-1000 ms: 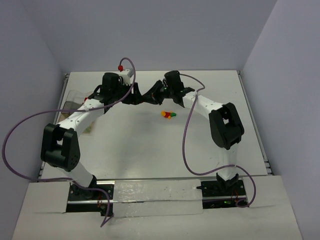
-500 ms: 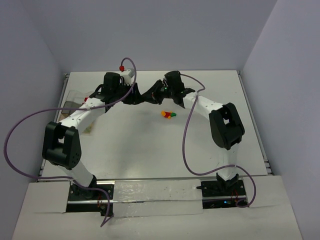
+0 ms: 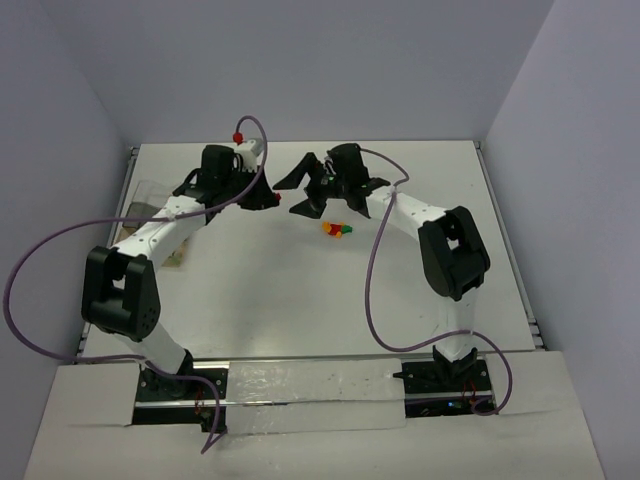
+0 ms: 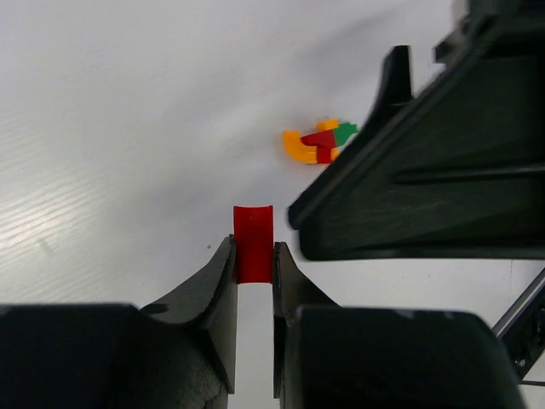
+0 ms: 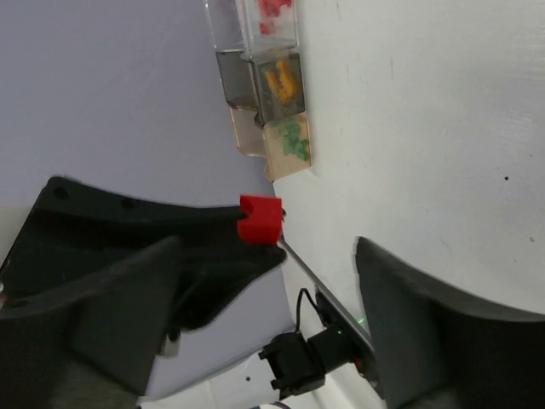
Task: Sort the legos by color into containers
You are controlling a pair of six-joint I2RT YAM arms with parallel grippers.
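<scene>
Legos were seen in three places. One red brick (image 4: 254, 243) was pinched between the left jaws, which were pressed in on its two sides, and its far half was left showing past their tips. The right jaws were spread wide and nothing was held in them. From the right wrist, the pinched brick was seen ahead of the right jaws, within the gap between their two fingers (image 5: 443, 332) and touched by neither. A small pile (image 4: 319, 143) of red, green and orange-yellow bricks was seen on the white surface (image 4: 128, 102), beyond the tips of the left jaws and off to their right; its right edge was hidden by a finger of the right jaws. The containers (image 5: 237, 78) were seen far beyond the right jaws, against the wall, with red, orange and green bricks held in separate compartments.
</scene>
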